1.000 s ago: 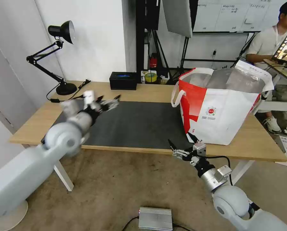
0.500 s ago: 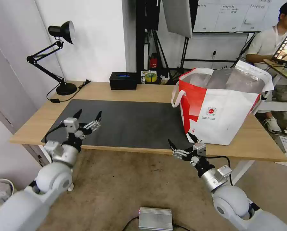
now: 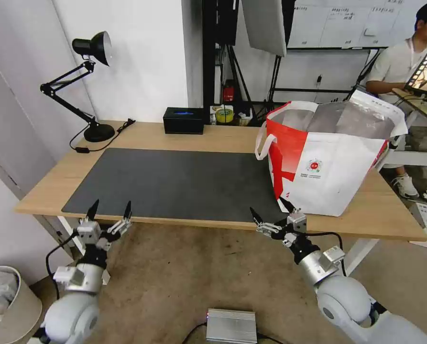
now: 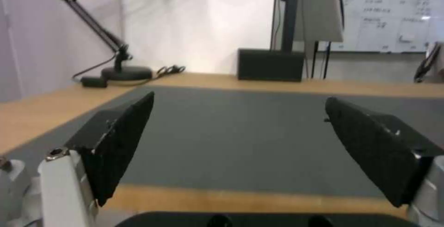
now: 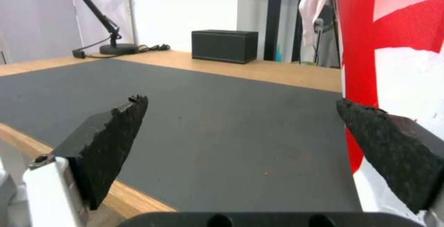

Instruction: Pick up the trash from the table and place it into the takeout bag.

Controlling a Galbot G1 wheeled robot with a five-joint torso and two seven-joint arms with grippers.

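The takeout bag (image 3: 337,167), white with a red side panel and silver lining, stands open on the right of the table (image 3: 223,136), partly on the dark grey mat (image 3: 184,184). The trash bin is in view. At the table's front edge at the left, my left gripper (image 3: 110,209) is open and holds nothing; it faces the mat (image 4: 231,143) in the left wrist view. My right gripper (image 3: 269,208) is open and empty at the front edge, just left of the bag's near corner. The bag (image 5: 398,64) rises close beside one of its fingers (image 5: 393,143).
A black rectangular box (image 3: 183,120) sits at the back of the table and a black desk lamp (image 3: 96,129) stands at the back left with its cable. On the floor lie a silver box (image 3: 231,326) and, far left, a bin (image 3: 3,301).
My left arm has drawn back from above the mat's left part and dropped to the table's front edge, still open. The right arm and the bag have not moved.
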